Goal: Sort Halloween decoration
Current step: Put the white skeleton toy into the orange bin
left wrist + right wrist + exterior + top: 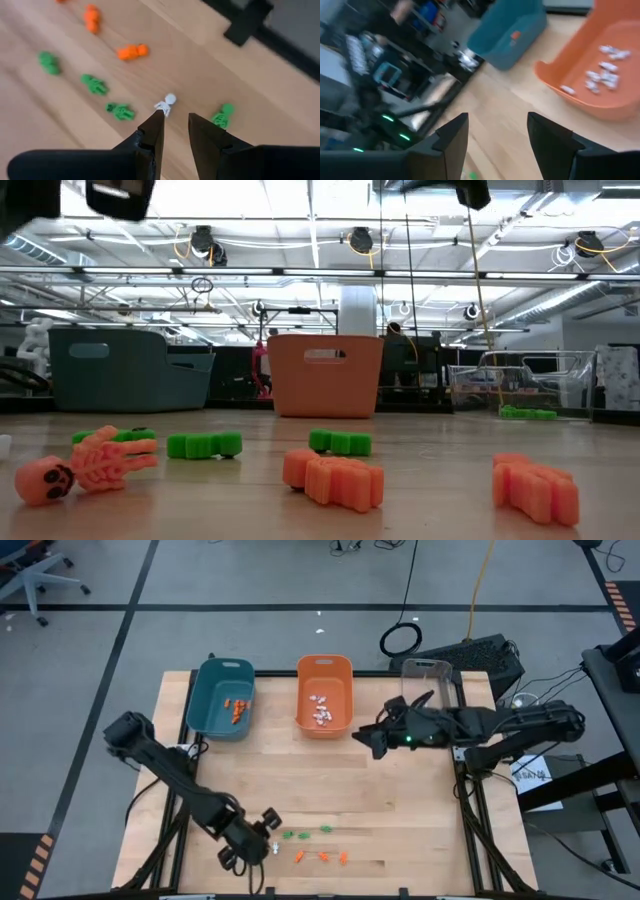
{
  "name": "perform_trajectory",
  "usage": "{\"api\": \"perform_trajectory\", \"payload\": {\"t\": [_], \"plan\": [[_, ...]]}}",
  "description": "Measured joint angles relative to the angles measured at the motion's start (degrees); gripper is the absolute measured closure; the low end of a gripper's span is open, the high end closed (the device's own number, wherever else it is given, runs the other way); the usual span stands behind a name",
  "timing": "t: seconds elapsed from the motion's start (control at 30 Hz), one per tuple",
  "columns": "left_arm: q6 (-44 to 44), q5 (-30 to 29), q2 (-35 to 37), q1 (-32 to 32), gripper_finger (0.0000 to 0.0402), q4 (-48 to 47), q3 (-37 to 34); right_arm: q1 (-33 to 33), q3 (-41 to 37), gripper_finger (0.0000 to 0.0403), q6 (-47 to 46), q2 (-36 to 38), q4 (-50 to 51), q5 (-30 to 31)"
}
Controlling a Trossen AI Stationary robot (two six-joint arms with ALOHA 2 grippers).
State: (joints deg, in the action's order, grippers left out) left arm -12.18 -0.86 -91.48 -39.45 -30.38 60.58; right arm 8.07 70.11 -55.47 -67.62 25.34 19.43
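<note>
Orange pieces sit in the teal bin point(222, 700), white ones in the orange bin point(324, 692); greens and oranges remain on the desk point(400, 800) (front edge). Left end effector point(175, 125), fingers apart, hovers over a white skeleton point(165, 103). Right end effector point(497, 132) moves, spread, near the bins.

Small green trinkets point(305, 833) and orange trinkets point(322, 857) lie loose near the table's point(400, 810) front edge, the green row just behind the orange. One tiny white skeleton point(166, 103) lies flat among them. More orange pieces point(236, 708) sit in the teal bin point(203, 700), white pieces point(321, 710) in the orange bin point(343, 670).
</note>
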Motion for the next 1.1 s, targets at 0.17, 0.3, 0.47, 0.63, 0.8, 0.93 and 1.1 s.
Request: {"api": "perform_trajectory", "payload": {"t": [0.17, 0.3, 0.47, 0.63, 0.8, 0.93, 1.1], "plan": [[-7.84, 1.36, -5.48, 1.37, 0.0314, 1.92, -0.02, 4.86, 0.00, 0.0216, -0.47, -0.04, -4.58, 7.27], [-12.73, 1.63, -8.46, 1.61, 0.0314, 6.41, -0.02, 7.69, 0.00, 0.0216, -1.09, -0.04, -4.88, 10.80], [-15.30, 1.59, -10.91, 1.74, 0.0309, 7.36, -0.02, 10.01, 0.00, 0.0216, -1.07, -0.04, -5.40, 10.94], [-16.36, 1.06, -11.32, 2.08, 0.0276, 5.74, -0.02, 11.27, 0.01, 0.0216, -0.71, -0.04, -5.38, 13.34], [-18.73, 2.76, -12.55, 3.79, 0.0259, 6.14, 0.00, 11.50, 0.00, 0.0216, -0.11, -0.04, -5.40, 13.78], [-18.79, 5.04, -14.04, 4.69, 0.0270, 6.30, 0.08, 11.50, 0.00, 0.0216, 0.60, -0.04, -5.40, 13.75], [-18.76, 5.90, -14.14, 4.96, 0.0307, 7.13, 0.05, 11.55, 0.00, 0.0216, 0.62, -0.04, -5.37, 13.67]]}}
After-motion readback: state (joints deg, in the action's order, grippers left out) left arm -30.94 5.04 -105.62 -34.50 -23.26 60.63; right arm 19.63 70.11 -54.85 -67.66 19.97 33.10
